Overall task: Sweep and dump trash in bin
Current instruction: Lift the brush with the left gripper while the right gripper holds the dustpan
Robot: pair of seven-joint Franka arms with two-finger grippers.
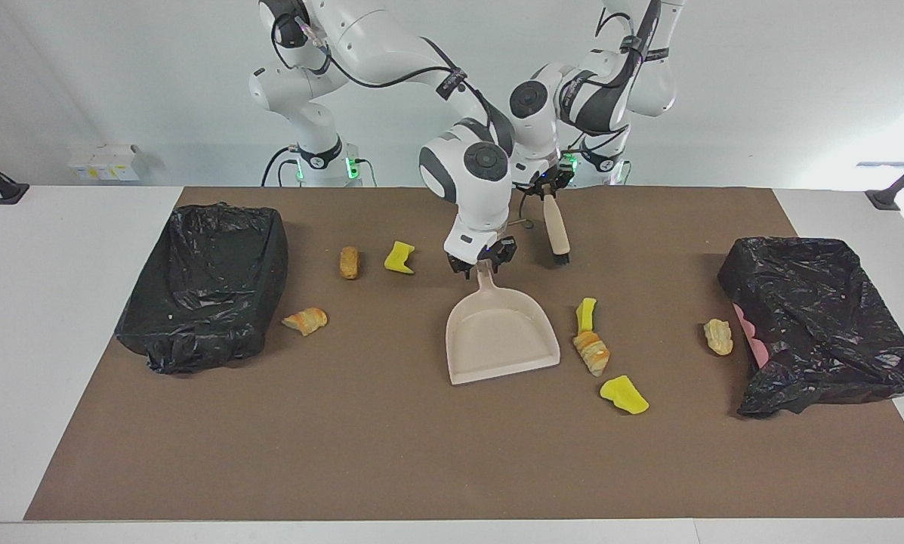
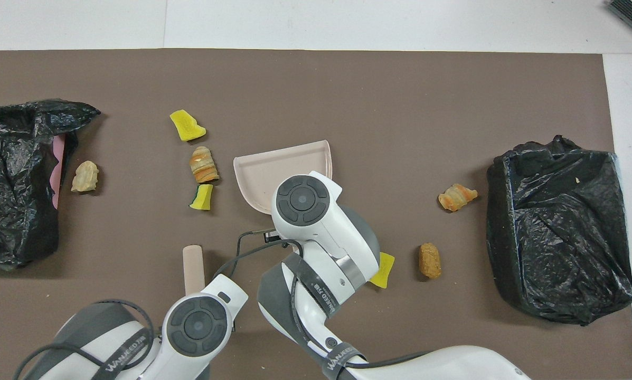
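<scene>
1. Trash (image 1: pixel 591 352): seven pieces lie loose on the brown mat (image 1: pixel 391 453) (yellow foam and tan pastry lumps); three are just beside the dustpan (image 1: pixel 501 336), toward the left arm's end.
2. Right gripper (image 1: pixel 482 263): low at the dustpan handle; I cannot tell whether its fingers grip it.
3. Left gripper (image 1: pixel 545 183): fingers clamped on the brush (image 1: pixel 555 230), which hangs bristles down above the mat.
4. Black-lined bins (image 1: pixel 210 283) at both table ends.

Facing cam: high, across the table (image 1: pixel 13 317), looking at the robots' fronts.
Overhead cam: above robots' end, steeply down (closer in).
Shared: brown mat (image 1: pixel 391 438) (image 2: pixel 400 95), seen half a turn apart.
</scene>
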